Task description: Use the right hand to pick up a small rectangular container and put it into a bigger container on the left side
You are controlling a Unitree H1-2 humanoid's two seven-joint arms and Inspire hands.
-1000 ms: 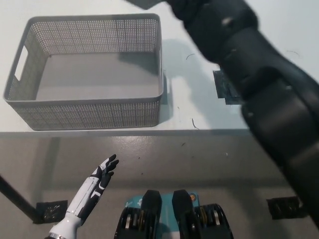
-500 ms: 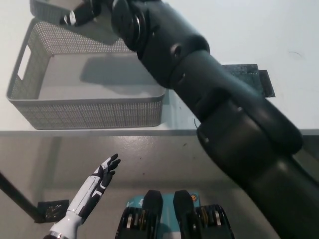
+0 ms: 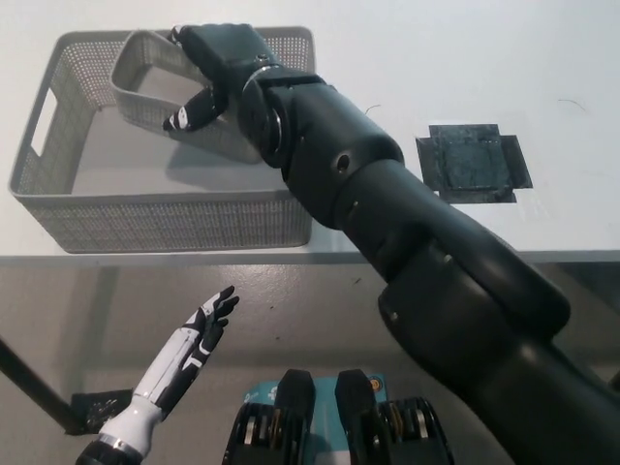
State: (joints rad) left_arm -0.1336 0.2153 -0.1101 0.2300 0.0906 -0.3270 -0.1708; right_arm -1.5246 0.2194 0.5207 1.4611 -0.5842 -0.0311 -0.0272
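Observation:
My black right hand [image 3: 215, 68] is shut on a small grey mesh container [image 3: 145, 82], holding it tilted over the inside of the big grey mesh basket [image 3: 58, 208] at the table's left. The small container hangs above the basket's floor near its back wall; whether it touches anything I cannot tell. The black right arm crosses the picture from the bottom right to the basket. My white left hand [image 3: 199, 334] rests open below the table's front edge at the lower left.
A dark square patch [image 3: 472, 163] lies on the white table [image 3: 407, 58] to the right of the arm. The table's front edge runs across the middle of the view, with grey floor below it.
The right hand has come down and back into view with the small container, from the basket's far rim to over its inside. The left hand has barely moved.

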